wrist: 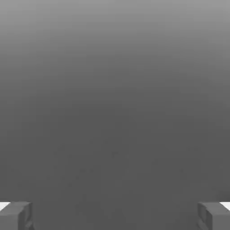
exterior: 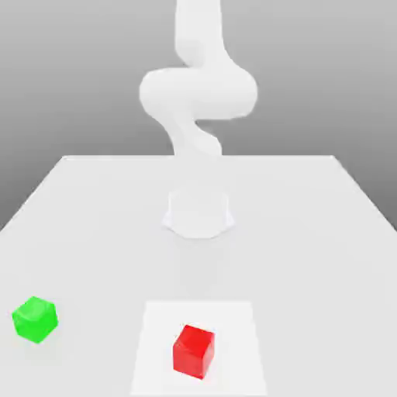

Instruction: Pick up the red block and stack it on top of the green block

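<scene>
Glossy red cube [exterior: 193, 352], seemingly smooth, sharp-edged

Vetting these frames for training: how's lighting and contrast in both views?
Exterior view: bright, even; white robot arm nearly washes into white tabletop, red block and green block stand out. Hand view: dark grey gradient, gripper fingertips low-contrast.

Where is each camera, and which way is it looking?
Exterior view: off the arm, facing its base across the table, looking down a bit at the red block and green block; the white arm shows.
Hand view: on the hand, looking out between its open jaws, at plain gray.
Both share a gray background.
</scene>
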Motion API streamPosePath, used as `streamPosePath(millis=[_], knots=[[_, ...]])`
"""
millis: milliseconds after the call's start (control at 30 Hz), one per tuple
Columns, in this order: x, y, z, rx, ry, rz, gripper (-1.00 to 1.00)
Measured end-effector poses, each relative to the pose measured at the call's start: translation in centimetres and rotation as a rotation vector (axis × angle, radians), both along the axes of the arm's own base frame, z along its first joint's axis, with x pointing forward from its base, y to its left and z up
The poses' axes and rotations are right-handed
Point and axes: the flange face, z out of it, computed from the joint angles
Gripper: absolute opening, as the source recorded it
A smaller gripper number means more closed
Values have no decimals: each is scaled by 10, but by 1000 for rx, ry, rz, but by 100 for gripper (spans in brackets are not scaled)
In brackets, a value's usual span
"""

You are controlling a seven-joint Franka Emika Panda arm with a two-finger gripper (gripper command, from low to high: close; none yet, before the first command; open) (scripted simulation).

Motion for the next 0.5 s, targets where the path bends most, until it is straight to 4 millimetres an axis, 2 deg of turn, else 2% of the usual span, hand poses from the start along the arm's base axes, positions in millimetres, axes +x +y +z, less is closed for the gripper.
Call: streamPosePath(millis=[100, 233, 367, 500], knots=[[37, 0, -58, 11, 97, -46, 0], [71, -3, -137, 29, 220, -104, 0], [91, -6, -218, 51, 342, -160, 0], [95, -10, -301, 77, 463, -215, 0]])
